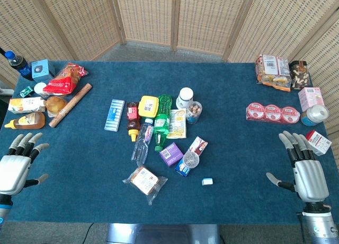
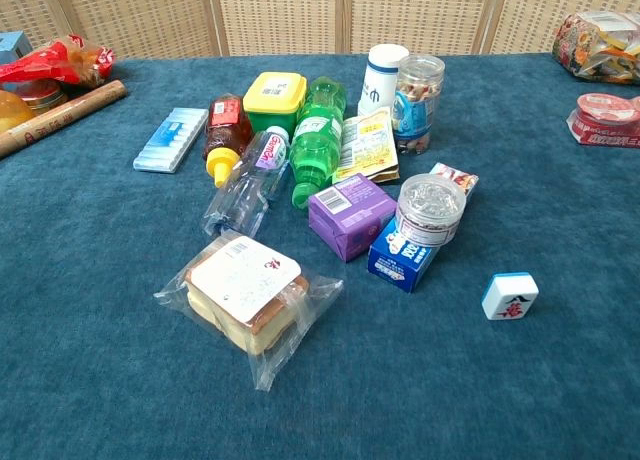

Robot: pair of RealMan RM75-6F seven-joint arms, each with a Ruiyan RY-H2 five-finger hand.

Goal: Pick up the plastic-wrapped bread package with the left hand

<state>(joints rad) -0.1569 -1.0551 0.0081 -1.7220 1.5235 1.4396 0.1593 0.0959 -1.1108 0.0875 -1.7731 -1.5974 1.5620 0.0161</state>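
Note:
The plastic-wrapped bread package [image 1: 144, 181] lies flat on the blue tablecloth near the front middle; the chest view shows the bread package [image 2: 247, 297] close up, clear wrap with a white label on top. My left hand [image 1: 16, 167] hovers at the table's front left edge, fingers spread and holding nothing, well to the left of the bread. At the front right edge my right hand [image 1: 303, 170] is likewise spread and holds nothing. Neither hand appears in the chest view.
Behind the bread lie a clear bottle [image 1: 142, 141], green bottle [image 1: 161, 122], purple box [image 1: 171, 154], and blue box with a round jar [image 1: 187, 162]; a small white tile [image 1: 207, 182] lies to the right of the bread. Snacks crowd the far left [image 1: 65, 79] and right [image 1: 272, 113] edges.

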